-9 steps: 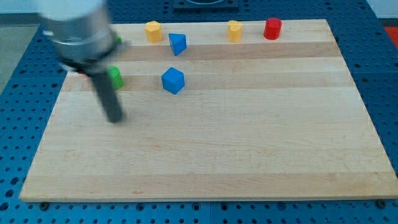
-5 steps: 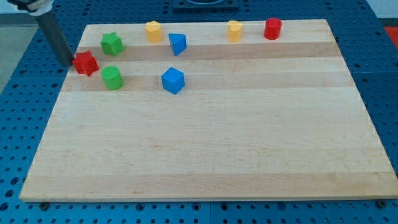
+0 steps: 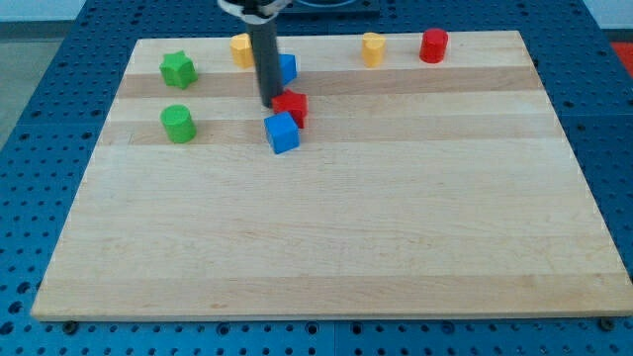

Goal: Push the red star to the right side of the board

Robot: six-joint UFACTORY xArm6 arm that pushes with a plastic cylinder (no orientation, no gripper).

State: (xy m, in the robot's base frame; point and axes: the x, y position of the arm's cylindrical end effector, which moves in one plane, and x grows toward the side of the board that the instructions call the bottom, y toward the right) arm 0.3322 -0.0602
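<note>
The red star [image 3: 292, 106] lies on the wooden board [image 3: 326, 227], left of centre near the view's top. My tip [image 3: 269, 103] touches its left side; the dark rod rises from there to the view's top. A blue cube [image 3: 282, 133] sits just below the star, touching it. Another blue block [image 3: 287, 68] is just above the star, partly hidden behind the rod.
A yellow block [image 3: 240, 45], partly hidden by the rod, a second yellow block [image 3: 372, 48] and a red cylinder [image 3: 433, 45] stand along the top edge. A green star [image 3: 178, 69] and a green cylinder [image 3: 178, 124] are at the left.
My tip has swept right from the board's left edge, pushing the red star right to the blue cube. The blue cube has shifted slightly down and right.
</note>
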